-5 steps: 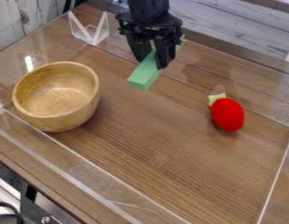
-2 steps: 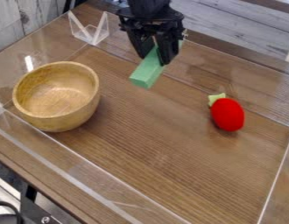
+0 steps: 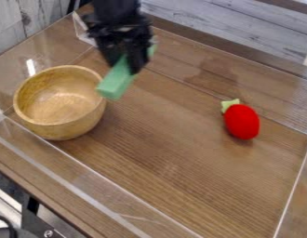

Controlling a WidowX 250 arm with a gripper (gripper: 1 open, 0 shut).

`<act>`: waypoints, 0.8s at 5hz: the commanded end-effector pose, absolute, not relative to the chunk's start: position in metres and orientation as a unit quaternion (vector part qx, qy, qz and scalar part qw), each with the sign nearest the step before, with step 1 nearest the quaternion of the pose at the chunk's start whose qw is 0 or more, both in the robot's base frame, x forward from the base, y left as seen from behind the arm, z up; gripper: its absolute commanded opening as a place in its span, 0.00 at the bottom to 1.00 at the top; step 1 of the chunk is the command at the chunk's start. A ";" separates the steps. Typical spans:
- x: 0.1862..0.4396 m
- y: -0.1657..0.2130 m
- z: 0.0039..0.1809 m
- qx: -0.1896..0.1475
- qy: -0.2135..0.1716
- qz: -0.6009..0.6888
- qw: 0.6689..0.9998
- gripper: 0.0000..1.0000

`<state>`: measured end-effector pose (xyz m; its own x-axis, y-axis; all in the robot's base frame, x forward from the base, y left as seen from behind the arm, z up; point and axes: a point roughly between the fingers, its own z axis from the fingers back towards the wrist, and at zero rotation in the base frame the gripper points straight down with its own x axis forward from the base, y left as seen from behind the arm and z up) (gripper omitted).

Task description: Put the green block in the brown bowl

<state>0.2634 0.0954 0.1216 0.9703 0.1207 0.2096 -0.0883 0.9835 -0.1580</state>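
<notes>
The gripper point(image 3: 126, 58) is clamped on the green block point(image 3: 117, 79), which hangs tilted in the air just beside the brown bowl's point(image 3: 57, 101) right rim. The pickup is done; what is left is to bring the block over the bowl and let go

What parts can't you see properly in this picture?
- Camera view: the middle of the green block is hidden between the gripper fingers.
- The arm above the gripper is cut off by the top edge.
- The brown bowl: its far outer side is hidden by its own rim.
- The red toy's underside is hidden.
</notes>
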 end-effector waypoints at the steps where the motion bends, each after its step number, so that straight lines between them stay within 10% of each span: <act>1: 0.247 0.128 0.130 -0.048 -0.126 0.075 0.988 0.00; 4: 0.235 0.163 0.098 -0.030 -0.104 0.118 0.987 0.00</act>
